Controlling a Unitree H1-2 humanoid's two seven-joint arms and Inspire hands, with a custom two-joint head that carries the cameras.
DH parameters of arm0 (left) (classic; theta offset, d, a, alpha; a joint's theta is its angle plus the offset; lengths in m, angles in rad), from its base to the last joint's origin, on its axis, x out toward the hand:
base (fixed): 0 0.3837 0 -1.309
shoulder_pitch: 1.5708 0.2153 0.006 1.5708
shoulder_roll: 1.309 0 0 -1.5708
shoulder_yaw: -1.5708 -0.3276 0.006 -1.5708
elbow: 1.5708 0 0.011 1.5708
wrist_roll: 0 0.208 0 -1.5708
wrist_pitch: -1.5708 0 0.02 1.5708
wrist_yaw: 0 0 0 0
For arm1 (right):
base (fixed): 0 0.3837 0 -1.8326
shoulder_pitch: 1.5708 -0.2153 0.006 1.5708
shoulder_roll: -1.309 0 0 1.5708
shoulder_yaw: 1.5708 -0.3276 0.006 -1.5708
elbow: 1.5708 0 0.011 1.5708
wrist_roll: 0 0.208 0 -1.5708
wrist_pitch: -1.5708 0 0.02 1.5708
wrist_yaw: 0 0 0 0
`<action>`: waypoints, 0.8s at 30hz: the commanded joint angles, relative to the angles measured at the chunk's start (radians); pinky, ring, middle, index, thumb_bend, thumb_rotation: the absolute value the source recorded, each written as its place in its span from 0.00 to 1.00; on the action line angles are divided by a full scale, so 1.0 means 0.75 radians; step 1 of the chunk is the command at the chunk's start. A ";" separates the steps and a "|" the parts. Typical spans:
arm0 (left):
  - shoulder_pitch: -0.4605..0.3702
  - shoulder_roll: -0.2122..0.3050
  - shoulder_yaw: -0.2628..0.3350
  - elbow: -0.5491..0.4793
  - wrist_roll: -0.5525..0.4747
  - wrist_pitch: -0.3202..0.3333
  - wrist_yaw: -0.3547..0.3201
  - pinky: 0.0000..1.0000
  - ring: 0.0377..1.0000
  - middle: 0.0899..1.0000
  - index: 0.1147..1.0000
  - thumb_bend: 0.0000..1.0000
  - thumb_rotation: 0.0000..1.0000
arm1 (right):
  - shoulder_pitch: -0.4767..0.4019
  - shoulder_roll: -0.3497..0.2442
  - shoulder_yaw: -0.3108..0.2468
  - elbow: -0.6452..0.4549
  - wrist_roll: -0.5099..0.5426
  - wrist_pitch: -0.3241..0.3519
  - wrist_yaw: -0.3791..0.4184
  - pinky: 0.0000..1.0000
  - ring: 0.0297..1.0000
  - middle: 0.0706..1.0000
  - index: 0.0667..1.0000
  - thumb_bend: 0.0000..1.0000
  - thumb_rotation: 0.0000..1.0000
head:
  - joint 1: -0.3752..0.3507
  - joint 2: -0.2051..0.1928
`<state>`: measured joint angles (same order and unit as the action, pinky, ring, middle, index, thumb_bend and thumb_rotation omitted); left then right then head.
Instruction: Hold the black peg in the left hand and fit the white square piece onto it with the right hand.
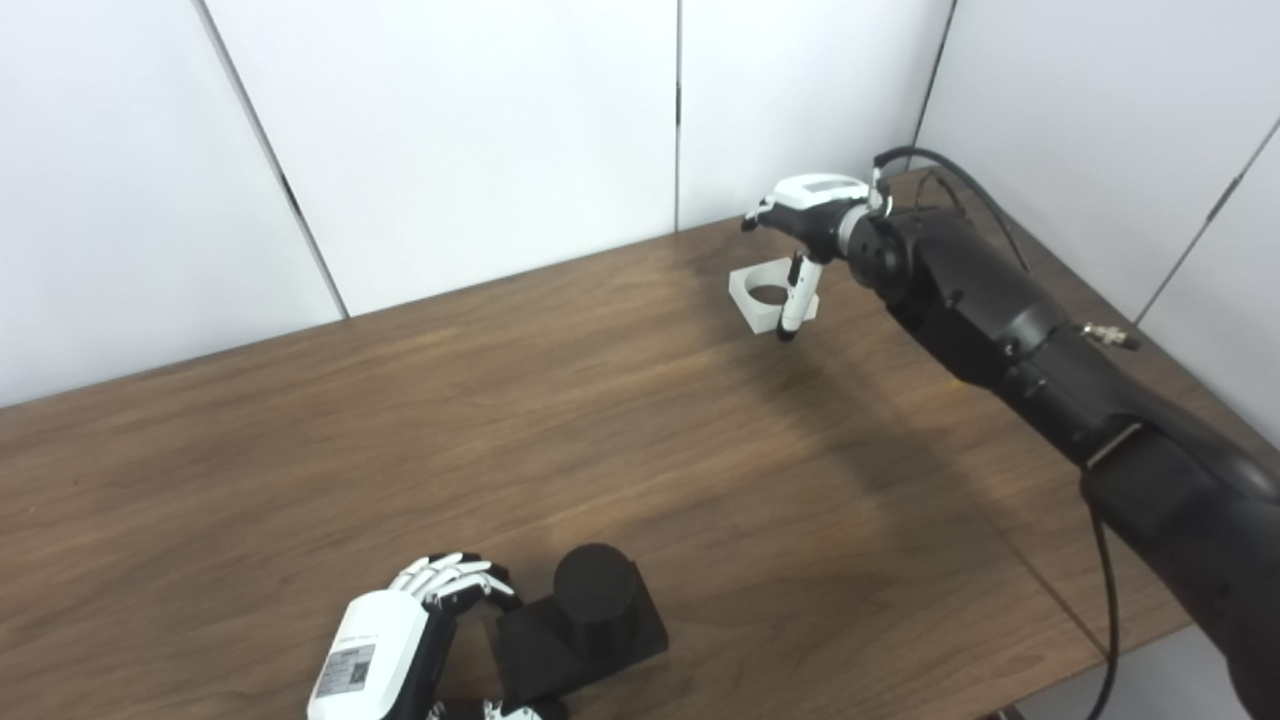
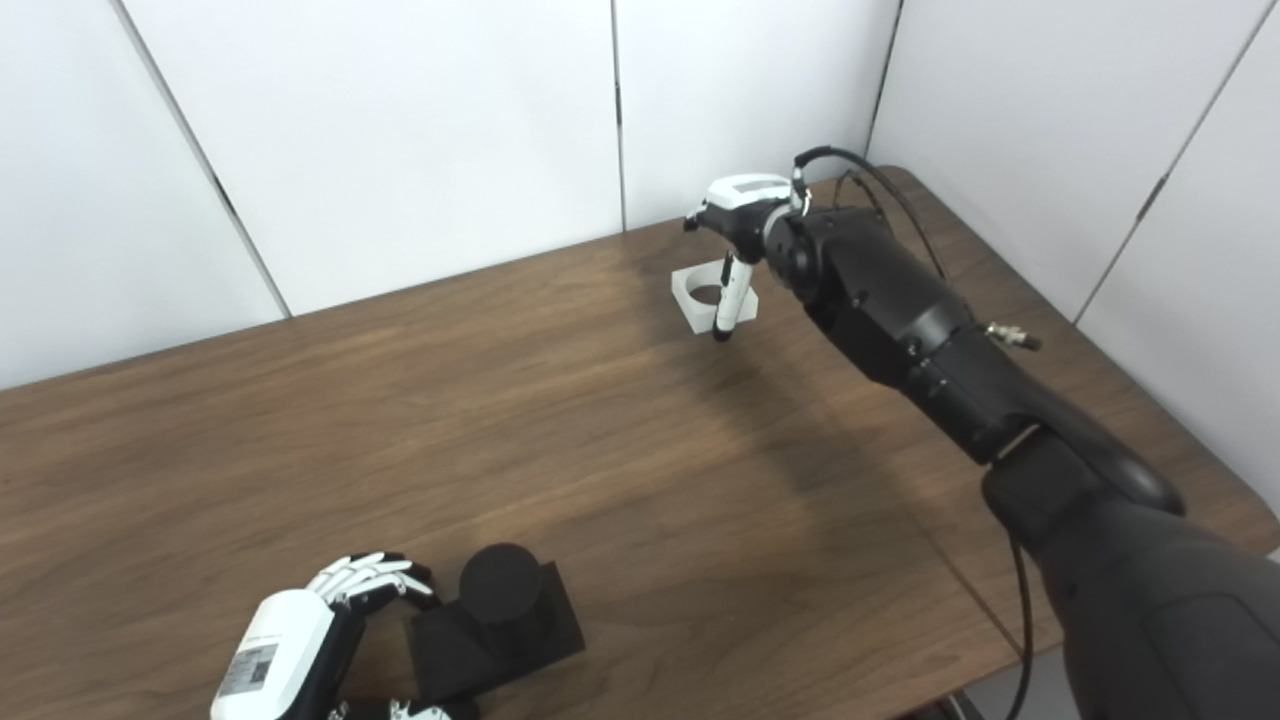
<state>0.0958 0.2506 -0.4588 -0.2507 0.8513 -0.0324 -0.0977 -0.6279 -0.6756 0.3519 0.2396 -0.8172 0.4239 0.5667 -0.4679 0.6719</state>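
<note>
Left hand point(image 1: 400, 640) grasps black peg point(image 1: 585, 625) base; right hand point(image 1: 805, 215) over white square piece point(image 1: 765, 293), grip unclear.

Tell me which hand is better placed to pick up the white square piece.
Right. The right hand hangs directly over the white square piece at the far side of the table. The left hand is at the near edge beside the black peg.
</note>
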 commanded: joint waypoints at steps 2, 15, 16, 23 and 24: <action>0.029 -0.001 -0.025 -0.002 0.032 0.045 -0.089 0.86 0.81 0.73 0.42 0.52 0.04 | -0.085 -0.018 -0.011 0.007 -0.027 -0.008 -0.045 1.00 1.00 1.00 0.91 0.92 0.18 | 0.004 0.003; 0.034 -0.017 -0.033 -0.042 0.051 0.072 -0.117 0.85 0.81 0.73 0.42 0.52 0.04 | -0.080 0.003 0.008 0.073 -0.023 -0.031 -0.092 1.00 1.00 1.00 0.96 0.91 0.17 | 0.029 0.011; 0.034 -0.017 -0.033 -0.043 0.051 0.073 -0.116 0.85 0.81 0.73 0.42 0.52 0.04 | -0.082 0.001 0.012 0.075 -0.025 -0.029 -0.088 1.00 1.00 1.00 0.96 0.90 0.17 | 0.029 0.011; 0.032 -0.016 -0.036 -0.049 0.051 0.073 -0.119 0.84 0.80 0.73 0.42 0.52 0.04 | -0.088 -0.007 0.026 0.084 -0.038 -0.024 -0.085 1.00 1.00 0.99 0.90 0.88 0.17 | 0.039 0.015; 0.033 -0.017 -0.037 -0.050 0.052 0.076 -0.121 0.84 0.80 0.73 0.42 0.52 0.04 | -0.087 -0.009 0.028 0.083 -0.039 -0.027 -0.083 1.00 1.00 0.99 0.89 0.88 0.17 | 0.040 0.017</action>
<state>0.1010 0.2358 -0.4689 -0.2901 0.8807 0.0159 -0.1349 -0.6335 -0.6482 0.3777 0.3160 -0.8224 0.4183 0.5236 -0.4372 0.6841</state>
